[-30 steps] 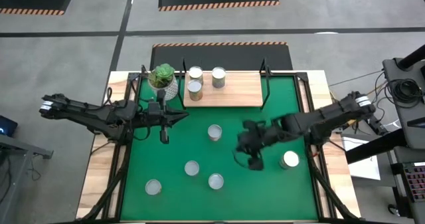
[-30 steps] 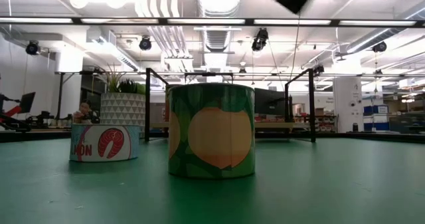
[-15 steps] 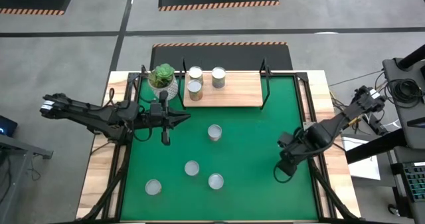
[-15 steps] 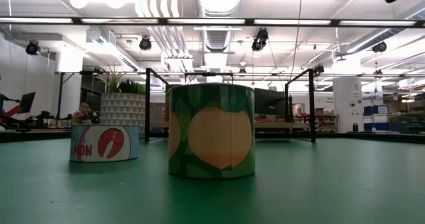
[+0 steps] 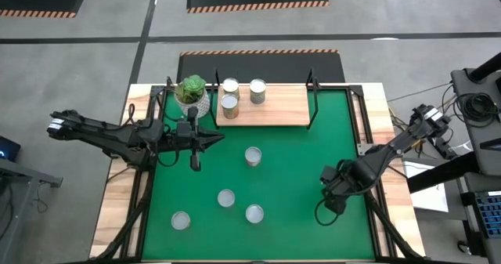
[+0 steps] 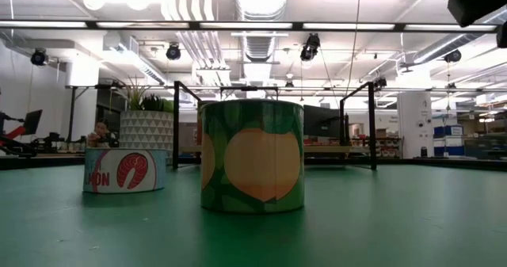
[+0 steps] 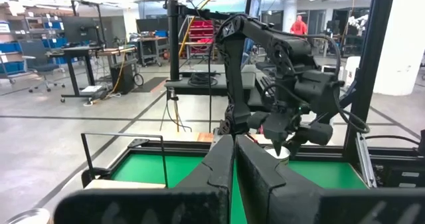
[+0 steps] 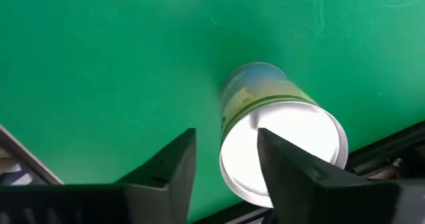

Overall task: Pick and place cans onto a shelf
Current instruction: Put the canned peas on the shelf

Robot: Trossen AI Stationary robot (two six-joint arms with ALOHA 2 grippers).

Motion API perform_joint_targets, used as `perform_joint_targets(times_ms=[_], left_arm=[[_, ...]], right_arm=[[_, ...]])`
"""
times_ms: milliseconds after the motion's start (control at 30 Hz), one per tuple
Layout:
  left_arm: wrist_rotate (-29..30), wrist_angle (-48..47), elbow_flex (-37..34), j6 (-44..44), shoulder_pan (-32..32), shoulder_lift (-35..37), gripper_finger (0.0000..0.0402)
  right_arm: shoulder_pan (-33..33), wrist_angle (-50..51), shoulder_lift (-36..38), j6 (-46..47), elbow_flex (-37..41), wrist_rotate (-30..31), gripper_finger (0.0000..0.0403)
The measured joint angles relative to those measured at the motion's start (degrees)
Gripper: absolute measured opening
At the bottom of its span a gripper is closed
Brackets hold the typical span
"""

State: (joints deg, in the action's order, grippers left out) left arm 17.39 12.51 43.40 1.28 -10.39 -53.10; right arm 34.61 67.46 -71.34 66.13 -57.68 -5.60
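One can (image 8: pixel 279 141) sits partly hidden beneath the right hand's (image 8: pixel 226 164) spread fingers, ungrasped.

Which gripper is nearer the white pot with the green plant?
Left. The left gripper sits just in front of the white pot with the green plant, fingers closed. The right gripper hovers far across the green mat, open over a green-labelled tin can.

Shelf (image 5: pixel 274 111): we count three cans (image 5: pixel 229 86) crowding its left end beside the potted plant (image 5: pixel 192 92); right half bare. Surface (image 5: pixel 297 154): four cans (image 5: pixel 252 156) scattered centre-left, well apart. Black posts (image 5: pixel 311 88) flank the shelf ends.
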Motion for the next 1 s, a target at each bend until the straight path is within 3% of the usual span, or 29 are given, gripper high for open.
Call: perform_joint_targets(times_ms=[100,200,500,667,1000], left_arm=[[0.0,0.0,0.0,0.3,0.0,0.0,0.0],[0.0,0.1,0.0,0.3,0.0,0.0,0.0],[0.0,0.4,0.0,0.3,0.0,0.0,0.0],[0.0,0.4,0.0,0.3,0.0,0.0,0.0],[0.0,0.4,0.0,0.3,0.0,0.0,0.0]], right_arm=[[0.0,0.0,-1.8,0.0,0.0,-0.3,0.0177],[0.0,0.1,-3.2,-0.1,-0.1,-0.4,0.0171],[0.0,-0.2,-5.2,-0.4,-0.1,0.8,0.0021],[-0.1,-0.9,-4.8,-0.7,-0.2,3.9,0.001],[-2.7,-1.3,-4.6,-9.4,-5.6,18.3,0.0007]])
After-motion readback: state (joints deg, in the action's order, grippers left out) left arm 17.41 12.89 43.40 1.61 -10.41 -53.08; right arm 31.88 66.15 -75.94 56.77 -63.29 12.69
